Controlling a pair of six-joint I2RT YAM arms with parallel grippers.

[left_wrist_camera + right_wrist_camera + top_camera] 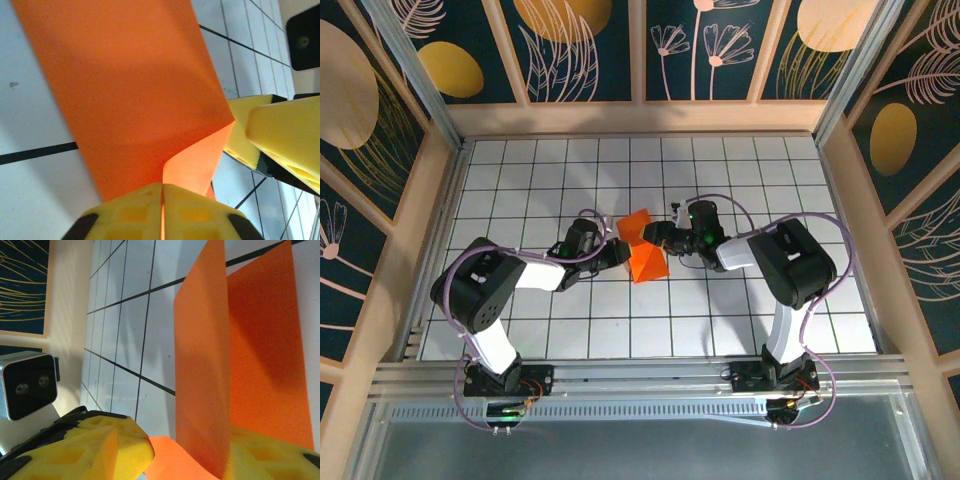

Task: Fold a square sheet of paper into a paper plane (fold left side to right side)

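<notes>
We log a white tabletop ruled with a black square grid (570,330). Pale wooden frame beams (640,118) border the tabletop's far edge and both sides. Dark blue wall panels with gold discs and outlined flowers (590,50) rise beyond those beams. A ribbed aluminium rail (640,375) runs along the tabletop's near edge. A small dark speck (13,84) marks one white square.

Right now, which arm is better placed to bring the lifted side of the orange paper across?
Probably the left. The left claw is shut on the lifted edge of the orange sheet, so it can carry that side over; the right claw straddles the sheet, jaws apart, gripping nothing.
</notes>
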